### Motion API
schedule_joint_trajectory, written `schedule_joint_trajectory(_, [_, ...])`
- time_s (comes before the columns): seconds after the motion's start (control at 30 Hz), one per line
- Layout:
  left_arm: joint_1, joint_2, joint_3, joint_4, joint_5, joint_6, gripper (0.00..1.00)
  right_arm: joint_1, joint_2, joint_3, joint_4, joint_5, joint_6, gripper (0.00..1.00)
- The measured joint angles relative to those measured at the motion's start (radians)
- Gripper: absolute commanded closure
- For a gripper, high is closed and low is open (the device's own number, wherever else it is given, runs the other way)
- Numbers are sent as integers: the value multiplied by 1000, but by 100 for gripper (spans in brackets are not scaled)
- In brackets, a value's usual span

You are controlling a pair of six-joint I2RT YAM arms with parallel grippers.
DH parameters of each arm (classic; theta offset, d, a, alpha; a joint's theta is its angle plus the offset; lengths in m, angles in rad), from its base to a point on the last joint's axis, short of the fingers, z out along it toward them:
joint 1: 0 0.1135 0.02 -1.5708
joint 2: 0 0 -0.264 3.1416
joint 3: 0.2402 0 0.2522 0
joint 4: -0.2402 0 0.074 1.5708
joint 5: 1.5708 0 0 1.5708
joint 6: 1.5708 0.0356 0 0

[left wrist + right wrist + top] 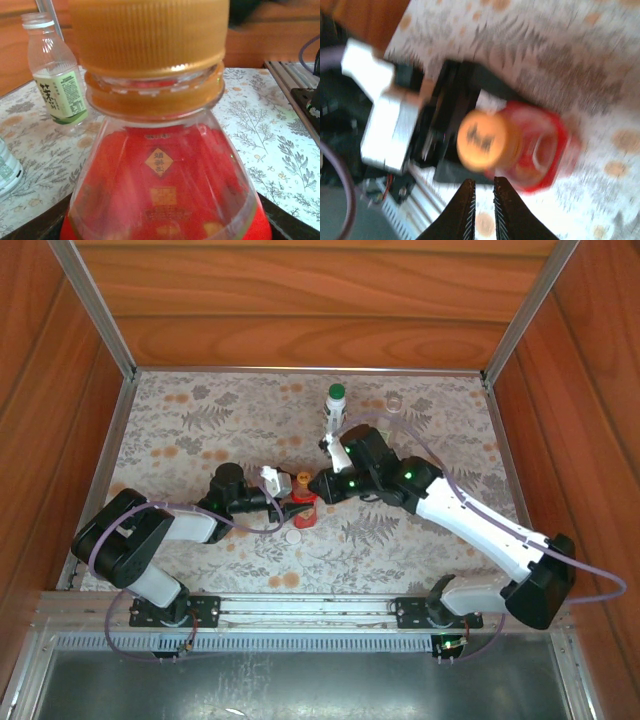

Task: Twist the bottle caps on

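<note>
Top external view, starting nearest the arm bases: the white cap (293, 536) is lying loose on the patterned cloth (190, 440), low and just left of centre. Just beyond it your left gripper (292, 504) is clamping the red bottle (305, 517) from the left, holding it upright on the cloth. The orange cap (303, 480) is sitting on that bottle's neck. Your right gripper (318, 485) is extending in from the right and hovering right beside the orange cap, its jaws pinched together with nothing between them.

Right wrist view is giving you this blurred. The two dark fingers (467, 210) are lying almost touching at bottom centre, and the orange cap (482, 140) is sitting just above their tips, apart from them. Left wrist view is putting the red bottle (165, 190) right up against the lens, with the orange cap (150, 35) resting on the neck above an orange collar ring.

Farther back, in the upper middle of the top view, the clear bottle with the white-green label (333, 420) is standing upright, wearing the dark green cap (337, 392). Off to its right, the short clear bottle (394, 402) is standing open-necked. The left wrist view is also catching it in its upper left.
</note>
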Motion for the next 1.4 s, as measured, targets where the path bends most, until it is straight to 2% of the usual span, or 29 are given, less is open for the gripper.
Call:
schedule_joint_trajectory(0.2, [0,0,0,0,0,0,36,2,-35,-19,-32,-4,-4,77])
schedule_joint_trajectory(0.27, [0,0,0,0,0,0,36,-17,-39,-17,-27,0,-11,72])
schedule_joint_trajectory(0.37, [0,0,0,0,1,0,36,-58,-23,-3,-13,-4,-18,70])
schedule_joint_trajectory(0.53, [0,0,0,0,4,0,36,-111,74,77,15,-33,-40,75])
schedule_joint_trajectory(0.73, [0,0,0,-1,6,0,36,-114,128,106,47,-101,-63,81])
schedule_joint_trajectory(0.97, [0,0,0,-2,14,0,36,-120,88,47,84,-159,-55,88])
schedule_joint_trajectory(1.17, [0,0,0,-2,11,0,36,-119,5,-55,74,-237,-29,89])
schedule_joint_trajectory(1.3, [0,0,1,-2,11,0,36,-118,-32,-77,61,-235,-27,80])
schedule_joint_trajectory(1.4, [0,0,0,-2,11,0,36,-118,-78,-77,68,-194,-60,56])
